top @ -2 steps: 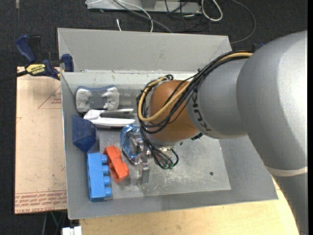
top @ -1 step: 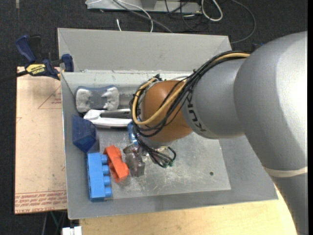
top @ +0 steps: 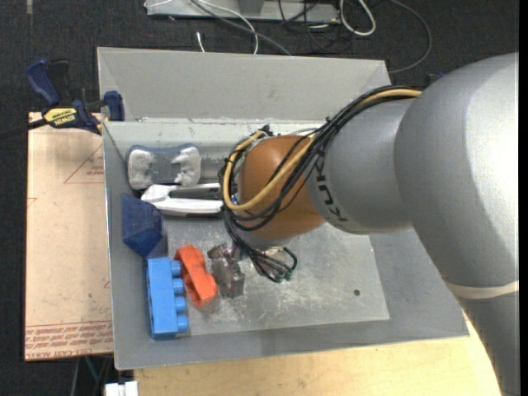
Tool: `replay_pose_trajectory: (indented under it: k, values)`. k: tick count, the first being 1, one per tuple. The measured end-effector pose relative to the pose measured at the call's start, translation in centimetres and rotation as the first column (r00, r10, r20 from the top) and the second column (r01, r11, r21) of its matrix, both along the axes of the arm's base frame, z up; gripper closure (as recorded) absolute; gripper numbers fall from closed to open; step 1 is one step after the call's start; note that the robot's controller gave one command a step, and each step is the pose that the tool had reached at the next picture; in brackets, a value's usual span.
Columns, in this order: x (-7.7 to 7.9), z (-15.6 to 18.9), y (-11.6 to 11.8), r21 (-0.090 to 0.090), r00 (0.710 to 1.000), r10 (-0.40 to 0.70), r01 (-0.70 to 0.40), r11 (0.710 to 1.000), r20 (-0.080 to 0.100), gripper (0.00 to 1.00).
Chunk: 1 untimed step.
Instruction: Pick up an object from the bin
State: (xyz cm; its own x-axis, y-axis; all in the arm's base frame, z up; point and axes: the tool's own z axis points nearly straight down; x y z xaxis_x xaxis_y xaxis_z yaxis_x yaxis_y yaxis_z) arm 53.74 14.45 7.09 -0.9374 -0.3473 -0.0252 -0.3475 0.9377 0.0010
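Looked down past dark carpet into a grey metal bin. Found the pincer low at the bin floor, slightly left of the frame's centre, beneath the arm's orange wrist cover. Could not tell whether wide or narrow, nor confirm any grip. Judged the step as the reach down for a grasp, with no lift begun.

Spotted, just left of the pincer and perhaps touching it, a small orange block: bright plastic, chunky, lying aslant from upper left to lower right, probably rigid and light. Took that as the nearest candidate. Noted a blue studded brick close against the block's left side, toward the lower left of the frame.

Reckoned the next move called for centring over the orange block, closing across its short width, then rising straight so as not to drag the blue studded brick along.

Farther out, upward and leftward, made out a dark blue wedge-shaped piece, a white elongated thing, and a crumpled silvery lump along the bin's back wall.
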Motion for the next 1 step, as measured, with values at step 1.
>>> replay_pose_trajectory:
  k: [1]
  values:
    - [-0.33,3.17,-0.05,-0.003,1.0,0.0,0.0,1.0,-0.011,1.0]
